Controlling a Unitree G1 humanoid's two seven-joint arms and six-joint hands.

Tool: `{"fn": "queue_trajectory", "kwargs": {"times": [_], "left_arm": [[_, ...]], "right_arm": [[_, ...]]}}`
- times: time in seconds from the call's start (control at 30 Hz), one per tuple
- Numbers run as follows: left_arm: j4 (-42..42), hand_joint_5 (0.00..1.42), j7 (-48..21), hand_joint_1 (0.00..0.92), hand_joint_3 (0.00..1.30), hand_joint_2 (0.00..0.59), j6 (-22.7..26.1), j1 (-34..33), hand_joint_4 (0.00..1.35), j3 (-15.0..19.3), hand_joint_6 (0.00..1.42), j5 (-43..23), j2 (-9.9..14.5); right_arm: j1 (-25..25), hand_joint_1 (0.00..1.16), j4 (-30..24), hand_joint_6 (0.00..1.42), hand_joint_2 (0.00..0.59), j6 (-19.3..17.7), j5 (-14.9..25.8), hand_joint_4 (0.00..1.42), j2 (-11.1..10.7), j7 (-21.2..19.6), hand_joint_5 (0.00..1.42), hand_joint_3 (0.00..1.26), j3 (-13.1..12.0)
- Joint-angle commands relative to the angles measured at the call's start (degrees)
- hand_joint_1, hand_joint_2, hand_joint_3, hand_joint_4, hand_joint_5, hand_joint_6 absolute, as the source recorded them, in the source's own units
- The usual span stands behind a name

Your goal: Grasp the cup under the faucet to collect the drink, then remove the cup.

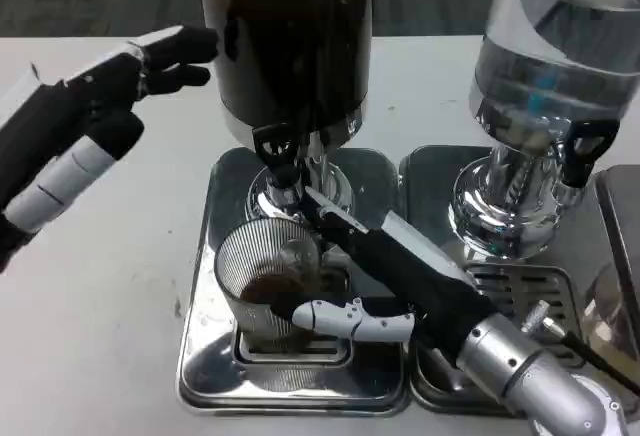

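Open table (110,286) left of the cup (268,281); faucet (277,151) directly above it, right hand (385,276) alongside.

A second beverage dispenser with a clear tank (555,51) stands at the right on a chrome pedestal (500,206). Its black tap lever (580,151) faces forward above a slotted chrome drip tray (520,286). Both units rest on the white tabletop (90,306).

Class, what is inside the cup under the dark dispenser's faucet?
A little dark drink lies at the bottom of the cup. The right hand covers part of its side.

Head camera looks steeply down (close) on the table (90,336).
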Motion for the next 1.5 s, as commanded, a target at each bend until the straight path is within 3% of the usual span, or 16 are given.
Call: {"fn": "queue_trajectory", "kwargs": {"times": [0.03,0.63,0.9,1.5], "left_arm": [[0.62,0.18,3.12,0.0,0.2,0.08,-2.29,1.96,0.16,2.18,0.1,2.34,0.34],[2.63,0.08,10.35,0.0,0.14,0.055,-5.99,7.13,0.06,2.38,0.05,11.11,0.45],[6.44,0.07,12.09,0.0,0.14,0.054,-7.27,8.96,0.05,2.08,0.04,12.43,0.47],[8.77,0.07,12.07,0.0,0.15,0.073,-7.74,10.51,0.05,1.45,0.04,11.91,0.71]], "right_arm": [[-0.52,0.51,0.11,0.02,0.187,0.17,-0.44,0.0,0.24,-0.6,0.0,0.0,0.02],[0.2,0.51,-1.02,0.02,0.187,0.95,-0.4,0.0,0.34,-1.05,0.0,0.0,-0.12],[0.3,0.52,-0.24,0.02,0.185,1.04,-2.67,0.0,0.61,-2.66,0.0,0.0,0.36],[-0.55,0.54,2.21,0.01,0.185,0.07,-2.09,0.0,0.72,-2.07,0.0,0.0,1.55]]}}
